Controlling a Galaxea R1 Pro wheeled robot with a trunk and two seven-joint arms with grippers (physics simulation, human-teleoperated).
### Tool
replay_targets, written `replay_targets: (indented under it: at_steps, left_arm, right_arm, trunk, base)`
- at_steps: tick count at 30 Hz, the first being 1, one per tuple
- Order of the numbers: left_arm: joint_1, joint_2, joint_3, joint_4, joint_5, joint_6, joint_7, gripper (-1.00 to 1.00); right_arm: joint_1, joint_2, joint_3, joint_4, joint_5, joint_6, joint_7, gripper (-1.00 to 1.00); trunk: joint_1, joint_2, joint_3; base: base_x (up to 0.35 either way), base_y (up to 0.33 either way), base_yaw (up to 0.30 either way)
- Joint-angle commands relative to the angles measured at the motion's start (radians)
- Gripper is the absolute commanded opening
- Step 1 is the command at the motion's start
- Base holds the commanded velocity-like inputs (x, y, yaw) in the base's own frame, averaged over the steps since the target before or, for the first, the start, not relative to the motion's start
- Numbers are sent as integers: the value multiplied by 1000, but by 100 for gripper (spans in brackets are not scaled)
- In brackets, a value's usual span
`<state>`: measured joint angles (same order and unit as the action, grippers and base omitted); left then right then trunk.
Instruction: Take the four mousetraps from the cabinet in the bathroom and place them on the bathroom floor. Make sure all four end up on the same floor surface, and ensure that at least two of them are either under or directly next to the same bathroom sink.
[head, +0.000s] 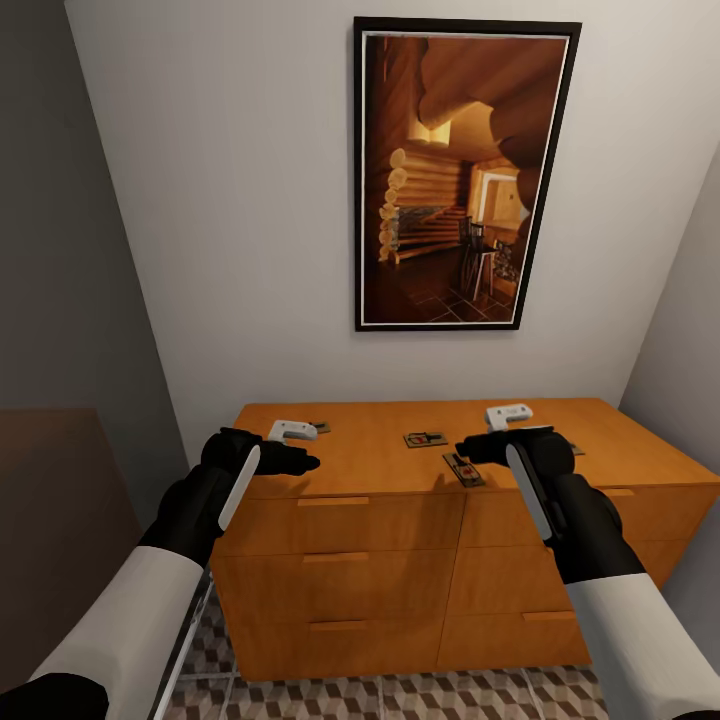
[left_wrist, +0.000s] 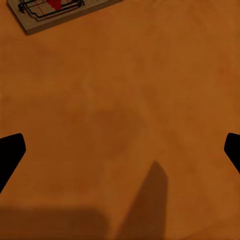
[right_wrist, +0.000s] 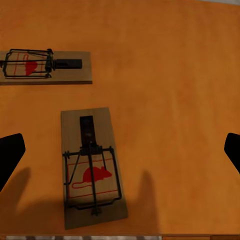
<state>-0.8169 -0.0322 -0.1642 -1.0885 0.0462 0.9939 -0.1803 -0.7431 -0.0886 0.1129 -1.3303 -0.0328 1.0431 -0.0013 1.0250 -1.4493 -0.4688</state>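
Note:
Four mousetraps lie on top of an orange wooden dresser (head: 400, 560): one (head: 318, 428) near my left gripper (head: 308, 462), one (head: 426, 438) in the middle, one (head: 464, 468) at the front edge by my right gripper (head: 466, 452), one further back on the right. In the right wrist view the front mousetrap (right_wrist: 92, 170) lies between the open fingers of the right gripper (right_wrist: 120, 150), with another mousetrap (right_wrist: 45, 66) beyond it. My left gripper (left_wrist: 120, 150) hovers open over bare wood, a mousetrap (left_wrist: 60, 10) ahead of it. Cube-patterned bathroom floor (head: 400, 695) shows below. The sink is out of view.
The dresser stands against a white wall under a large framed picture (head: 465, 175). A dark brown surface (head: 50, 520) is at the left. Walls close in on both sides.

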Motion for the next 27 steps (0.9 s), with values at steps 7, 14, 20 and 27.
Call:
replay_targets:
  at_steps: [7, 14, 20, 27]
  left_arm:
    - [-1, 0, -1, -1, 4, 5, 2, 100]
    - [-1, 0, -1, -1, 4, 5, 2, 100]
    - [-1, 0, 0, -1, 4, 5, 1, 100]
    - [-1, 0, -1, -1, 4, 5, 1, 100]
  right_arm:
    - [-1, -2, 2, 46, -3, 4, 1, 100]
    - [-1, -2, 3, 90, 2, 4, 4, 100]
    - [-1, -2, 2, 102, 2, 4, 5, 100]
    - [-1, -2, 1, 106, 2, 4, 6, 100]
  trunk:
    - [0, -1, -1]
    - [0, -1, -1]
    - [0, -1, -1]
    - [0, -1, -1]
  base:
    - [0, 0, 0]
    - [0, 0, 0]
    - [0, 0, 0]
    - [0, 0, 0]
